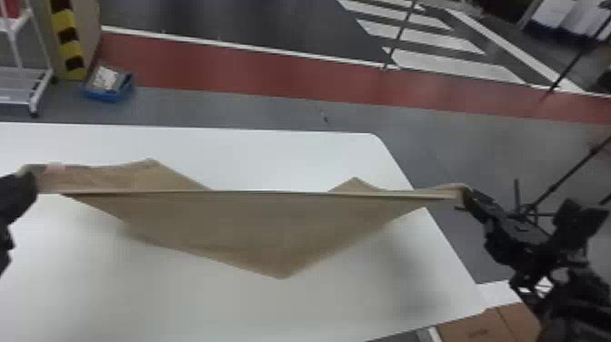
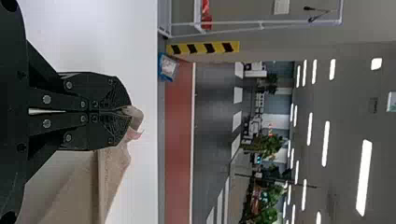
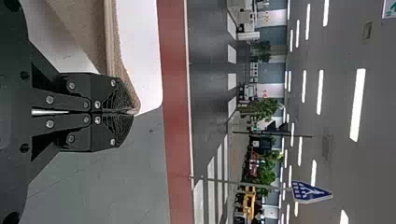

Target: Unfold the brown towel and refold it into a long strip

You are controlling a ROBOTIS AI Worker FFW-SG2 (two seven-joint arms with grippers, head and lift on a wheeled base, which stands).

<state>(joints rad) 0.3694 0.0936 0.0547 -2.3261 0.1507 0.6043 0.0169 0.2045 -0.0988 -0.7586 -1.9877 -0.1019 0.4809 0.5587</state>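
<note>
**Two-End Suspension**

Head view: the brown towel (image 1: 254, 223) spans taut over the table (image 1: 182, 309); its lower point may be in contact. This spread should straighten the long edge for folding.

Left wrist view: the left tool (image 2: 124, 112) clamps one end.

Right wrist view: the right tool (image 3: 130, 112) pinches the opposite end, countering sag.

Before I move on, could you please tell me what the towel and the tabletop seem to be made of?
The brown towel looks like soft, matte cloth, perhaps cotton terry: it sags below its stretched edge and has a fine nubbly texture. The white tabletop appears smooth and even with no grain, perhaps laminate or painted board.
</note>
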